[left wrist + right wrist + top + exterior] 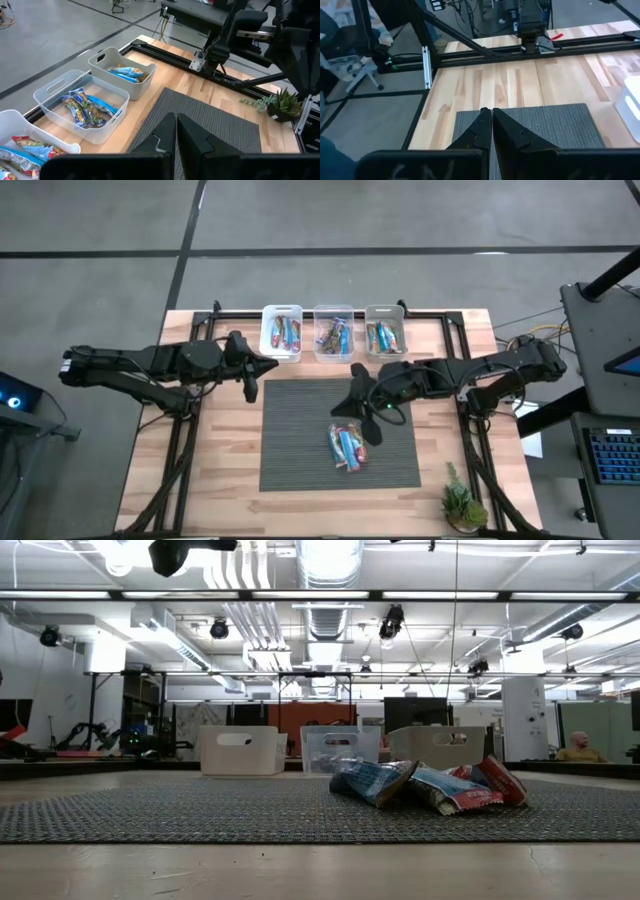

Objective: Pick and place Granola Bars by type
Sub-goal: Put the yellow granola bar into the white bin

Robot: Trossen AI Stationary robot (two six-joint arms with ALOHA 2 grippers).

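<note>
Granola Bars (347, 445): light, crinkly, slippery foil, heaped on mat | I'd pinch one across its middle | right tool (492, 116) pressed together above mat | left tool (176, 120) pressed together, waiting near bins (332, 332).

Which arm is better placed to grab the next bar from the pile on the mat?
The right. Its claw hangs high over the mat, near the granola bars, while the left claw sits off the mat's far left corner, farther away. Both claws are shut.
</note>
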